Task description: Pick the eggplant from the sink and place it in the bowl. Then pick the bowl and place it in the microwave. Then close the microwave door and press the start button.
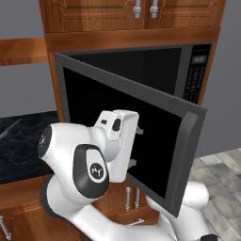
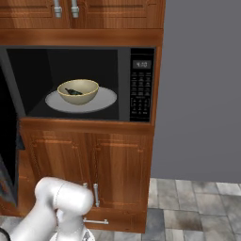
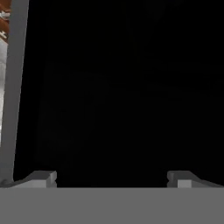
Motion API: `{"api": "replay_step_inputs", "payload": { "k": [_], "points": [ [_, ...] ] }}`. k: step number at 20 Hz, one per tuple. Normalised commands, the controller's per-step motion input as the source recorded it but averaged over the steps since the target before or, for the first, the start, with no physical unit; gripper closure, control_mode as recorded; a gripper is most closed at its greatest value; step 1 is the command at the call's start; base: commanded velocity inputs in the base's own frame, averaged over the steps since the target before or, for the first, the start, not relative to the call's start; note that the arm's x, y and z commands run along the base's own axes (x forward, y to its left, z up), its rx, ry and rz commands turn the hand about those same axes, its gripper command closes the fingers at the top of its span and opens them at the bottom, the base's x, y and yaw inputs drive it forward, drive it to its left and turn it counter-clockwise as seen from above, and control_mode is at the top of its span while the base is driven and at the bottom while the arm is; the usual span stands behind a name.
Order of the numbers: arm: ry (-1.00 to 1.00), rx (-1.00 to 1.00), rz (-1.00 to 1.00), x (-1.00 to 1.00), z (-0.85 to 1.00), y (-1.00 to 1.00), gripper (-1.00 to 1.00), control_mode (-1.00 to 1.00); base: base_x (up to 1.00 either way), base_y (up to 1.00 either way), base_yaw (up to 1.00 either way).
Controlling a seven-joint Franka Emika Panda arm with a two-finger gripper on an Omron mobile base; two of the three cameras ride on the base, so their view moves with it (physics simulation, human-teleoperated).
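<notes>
The pale yellow-tan bowl (image 2: 78,91) stands on the white round plate (image 2: 104,101) inside the microwave (image 2: 123,52). The dark eggplant (image 2: 73,92) lies in the bowl. The microwave door (image 1: 155,122) stands half open, swung out towards me, with its long grey handle (image 1: 186,160) on the near edge. My gripper (image 1: 135,146) is open, and its fingertips (image 1: 137,130) point at the door's dark glass with nothing between them. In the hand view the gripper (image 3: 113,179) faces that black glass, with the door's grey frame (image 3: 13,87) at the left. The sink is out of view.
The black keypad panel (image 2: 141,89) sits at the microwave's right side. Wooden cabinet doors (image 2: 94,174) lie below the microwave and more above. A dark countertop (image 1: 19,141) runs to the left. A grey wall (image 2: 202,94) and tiled floor (image 2: 197,207) are to the right.
</notes>
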Motion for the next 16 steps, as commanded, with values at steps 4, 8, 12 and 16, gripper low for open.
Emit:
{"api": "replay_step_inputs", "payload": {
  "k": [4,8,12,16],
  "points": [
    [0.0,0.0,-0.16,0.59,-0.1,-0.61,-1.0,-1.0,0.0,0.0,0.0],
    [0.0,0.0,-0.12,0.69,-0.05,-0.48,-1.0,-1.0,0.0,0.0,0.0],
    [-0.02,0.0,-0.06,0.67,0.0,-0.49,-1.0,-1.0,0.0,0.0,0.0],
    [-0.09,0.0,0.03,0.54,0.0,-0.64,-1.0,-1.0,0.0,0.0,0.0]
  ]
}}
